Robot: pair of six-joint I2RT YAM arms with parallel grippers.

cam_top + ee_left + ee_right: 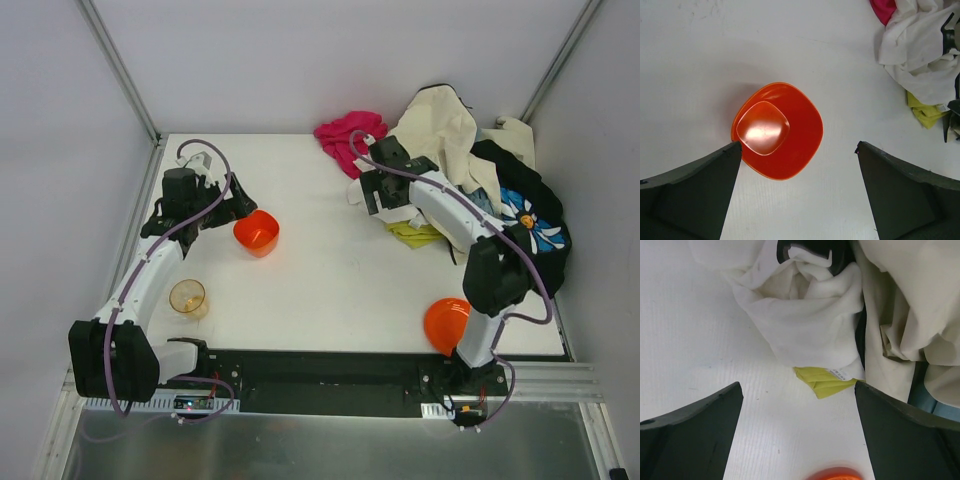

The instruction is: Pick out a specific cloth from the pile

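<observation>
In the right half of the top view, the yellow-green cloth [822, 381] lies on the white tabletop [330, 270]. Only a corner of it shows from under a white garment [810, 325] at the lower left edge of the pile [450, 130]. The right jaws hang spread and empty above that corner. The left jaws, likewise released, hover over an orange bowl [800, 125] at centre left.
</observation>
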